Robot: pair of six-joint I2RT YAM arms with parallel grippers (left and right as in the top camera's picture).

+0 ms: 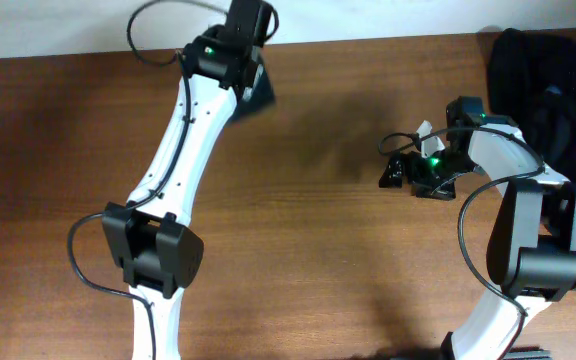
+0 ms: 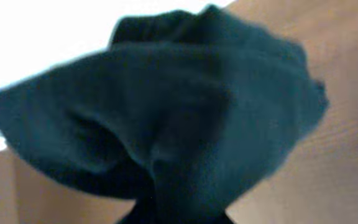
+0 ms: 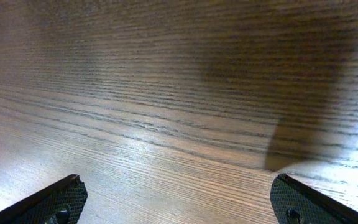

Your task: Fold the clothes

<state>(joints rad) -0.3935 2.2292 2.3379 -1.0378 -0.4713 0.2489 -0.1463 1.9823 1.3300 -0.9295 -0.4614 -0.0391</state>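
Note:
A black garment (image 2: 166, 106) fills the left wrist view, bunched and gathered to a neck at the bottom edge where my fingers pinch it; the fingers themselves are hidden by the cloth. From overhead, my left gripper (image 1: 249, 68) is at the table's far edge, shut on this garment, of which a dark corner (image 1: 261, 95) shows beneath it. More black clothes (image 1: 543, 75) lie heaped at the far right corner. My right gripper (image 1: 400, 166) hovers open left of that heap. In the right wrist view its fingertips (image 3: 48, 202) stand wide apart over bare wood.
The brown wooden table (image 1: 348, 270) spans the overhead view, with a white wall (image 1: 48, 25) behind its far edge. The right arm's elbow (image 1: 543, 230) stands near the right edge, the left arm's elbow (image 1: 153, 250) at the front left.

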